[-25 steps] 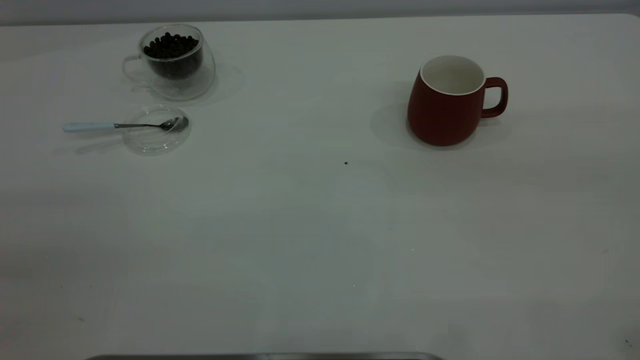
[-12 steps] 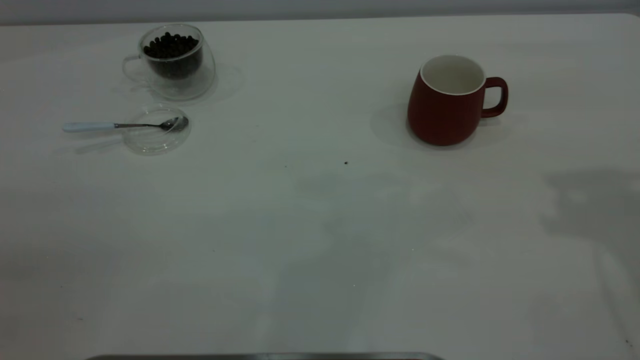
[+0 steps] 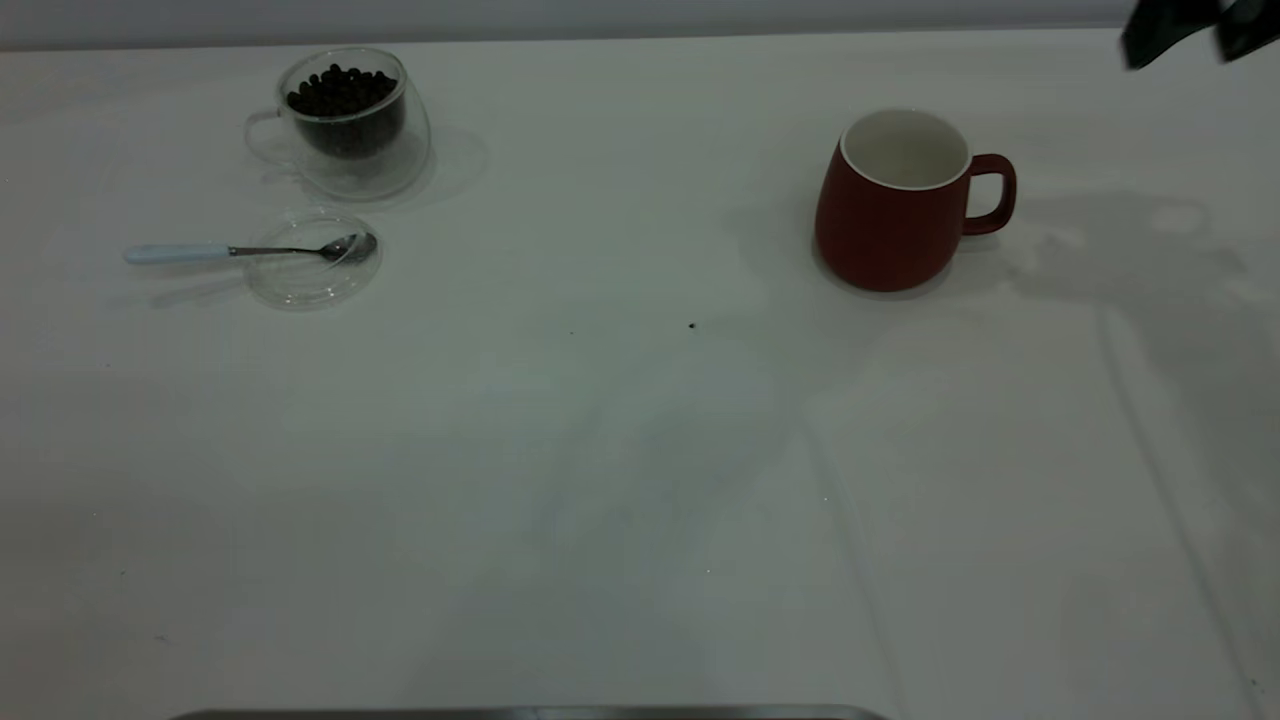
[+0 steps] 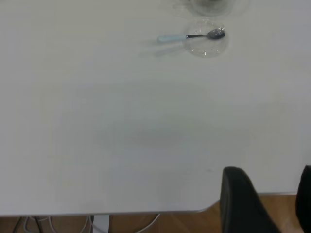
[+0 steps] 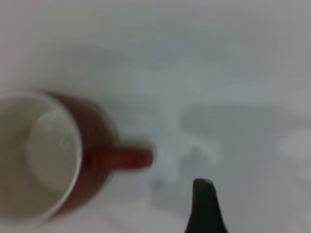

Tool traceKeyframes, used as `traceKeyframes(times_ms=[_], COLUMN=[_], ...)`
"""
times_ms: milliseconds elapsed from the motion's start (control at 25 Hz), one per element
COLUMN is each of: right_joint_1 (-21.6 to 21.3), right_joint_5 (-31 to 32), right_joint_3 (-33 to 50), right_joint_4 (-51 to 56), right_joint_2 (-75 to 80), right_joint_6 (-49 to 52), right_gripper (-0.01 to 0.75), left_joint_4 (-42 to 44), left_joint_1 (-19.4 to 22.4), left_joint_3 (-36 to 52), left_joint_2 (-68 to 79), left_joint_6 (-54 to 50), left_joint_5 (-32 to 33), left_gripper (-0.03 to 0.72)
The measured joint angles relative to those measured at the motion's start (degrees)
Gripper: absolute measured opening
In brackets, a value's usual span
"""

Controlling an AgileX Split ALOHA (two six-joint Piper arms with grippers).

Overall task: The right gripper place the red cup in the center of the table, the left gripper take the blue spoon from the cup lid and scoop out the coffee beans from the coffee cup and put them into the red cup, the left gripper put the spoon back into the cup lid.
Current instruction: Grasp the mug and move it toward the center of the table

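White table (image 3: 620, 450) in the exterior view carries the red cup (image 3: 895, 205) upright at right, the coffee cup (image 3: 345, 120) of coffee beans (image 3: 340, 90) at left, just behind the cup lid (image 3: 312, 262) holding the blue spoon (image 3: 240, 250); the right gripper (image 3: 1195, 30) hangs beyond the mug, grasping nothing. Only the left wrist view shows the left gripper (image 4: 269, 201), fingers apart and empty over the table's edge, well apart from the spoon. The right wrist view shows one fingertip (image 5: 204, 206) above bare table near the mug's handle, its opening impossible to judge.

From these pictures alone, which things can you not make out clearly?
- Right gripper: the exterior view's top right edge cuts it; the right wrist view shows one finger, so open or shut is unknown.
- Left gripper: only dark fingers at the left wrist view's lower edge; absent from the exterior view.
- Clear glass coffee cup: cut off in the left wrist view.
- Dark-red ceramic cup: blurred in the right wrist view.
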Motion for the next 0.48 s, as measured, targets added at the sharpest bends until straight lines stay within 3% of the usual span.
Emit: traceKeyframes(times_ms=[240,480], right_joint_1=[0.0,1.0], right_joint_5=[4.9,11.2], right_joint_3=[-11.1,-16.5], right_joint_4=[3.3,10.4], right_joint_2=[9.9,11.4], right_joint_6=[-0.4,-5.9], right_gripper=[0.582,0.582], left_joint_4=[0.0,0.0], left_joint_1=[0.0,0.0], left_joint_3=[0.0,0.0], left_joint_2=[0.0,0.0], left_joint_6=[-0.1,-0.1], left_joint_5=[0.0,0.0], left_gripper=[0.342,0.342])
